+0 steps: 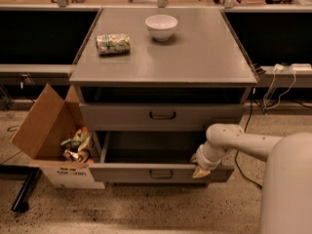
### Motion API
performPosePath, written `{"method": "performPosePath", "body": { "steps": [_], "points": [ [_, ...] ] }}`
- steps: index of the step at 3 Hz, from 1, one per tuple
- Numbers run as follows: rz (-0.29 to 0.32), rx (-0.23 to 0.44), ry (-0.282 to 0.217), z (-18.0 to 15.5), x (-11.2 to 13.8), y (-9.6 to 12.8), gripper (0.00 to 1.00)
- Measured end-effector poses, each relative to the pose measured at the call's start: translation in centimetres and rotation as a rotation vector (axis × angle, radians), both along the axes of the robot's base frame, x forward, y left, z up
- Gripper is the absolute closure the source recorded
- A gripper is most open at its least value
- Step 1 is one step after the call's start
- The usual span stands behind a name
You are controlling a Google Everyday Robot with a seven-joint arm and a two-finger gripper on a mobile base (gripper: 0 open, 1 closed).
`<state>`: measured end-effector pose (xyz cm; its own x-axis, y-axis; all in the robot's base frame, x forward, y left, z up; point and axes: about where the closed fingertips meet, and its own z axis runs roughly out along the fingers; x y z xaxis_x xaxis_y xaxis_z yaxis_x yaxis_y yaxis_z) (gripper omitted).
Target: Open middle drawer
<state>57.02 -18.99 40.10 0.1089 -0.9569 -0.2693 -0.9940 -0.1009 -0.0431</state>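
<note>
The middle drawer (122,172) is a wide, shallow grey drawer with a low front and a small dark loop handle (161,174). It stands pulled out from the grey cabinet (195,57), and its dark inside shows. My gripper (200,171) is at the right end of the drawer's front panel, against its top edge and well right of the handle. The white arm (243,141) reaches in from the lower right. The top drawer (122,115), with a taller front, sits above. The bottom drawer is hidden beneath the open one.
A white bowl (161,27) and a drink can lie on the cabinet top. An open cardboard box (48,140) with rubbish stands on the floor to the left of the drawers. Cables (280,89) hang at the right. My white body (287,189) fills the lower right.
</note>
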Motion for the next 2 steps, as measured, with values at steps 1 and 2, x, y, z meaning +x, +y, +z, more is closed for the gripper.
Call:
{"method": "performPosePath", "body": {
  "steps": [1, 2],
  "points": [
    [0.0, 0.0, -0.001, 0.1, -0.1, 0.0, 0.89],
    [-0.004, 0.004, -0.01, 0.2, -1.3, -0.1, 1.0]
  ]
}}
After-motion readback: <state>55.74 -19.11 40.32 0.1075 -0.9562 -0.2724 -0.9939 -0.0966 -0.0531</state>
